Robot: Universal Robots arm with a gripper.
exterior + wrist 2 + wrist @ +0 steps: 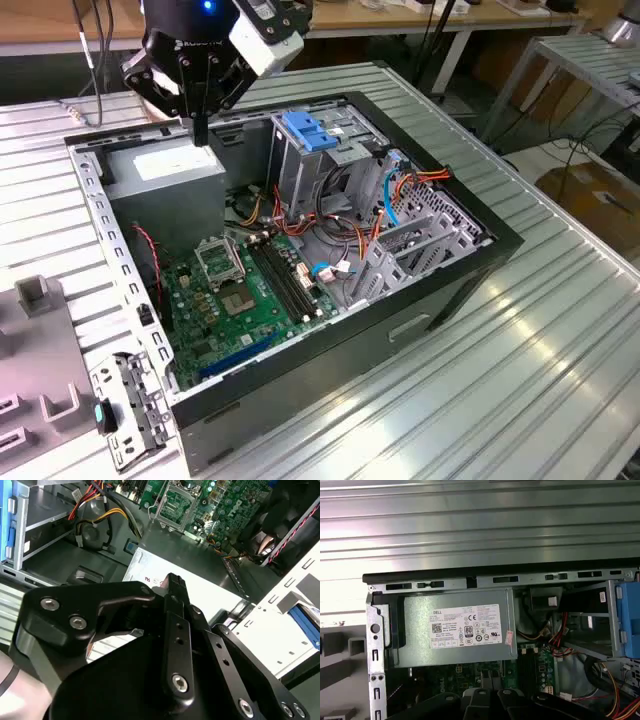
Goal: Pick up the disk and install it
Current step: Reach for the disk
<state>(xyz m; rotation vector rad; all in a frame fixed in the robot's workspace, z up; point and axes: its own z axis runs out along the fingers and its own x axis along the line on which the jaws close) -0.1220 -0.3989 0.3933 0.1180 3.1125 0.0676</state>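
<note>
My gripper (200, 128) hangs over the back corner of the open computer case (470, 270), just above the grey power supply (165, 165). Its black fingers (173, 587) are pressed together with nothing between them. Past the case's white perforated wall, a bright blue edge (304, 624) looks like the disk's rail; the rest of it is hidden. The tall grey drive cage (300, 175) with its blue latch plate (305, 130) stands to the exterior view's right of the gripper.
The green motherboard (240, 300) lies on the case floor, with orange and red cables (340, 225) bundled beside the cage. Grey holders (35, 295) sit on the ribbed metal table (560, 350) at the exterior view's left. A loose bracket (125, 410) leans at the case's near corner.
</note>
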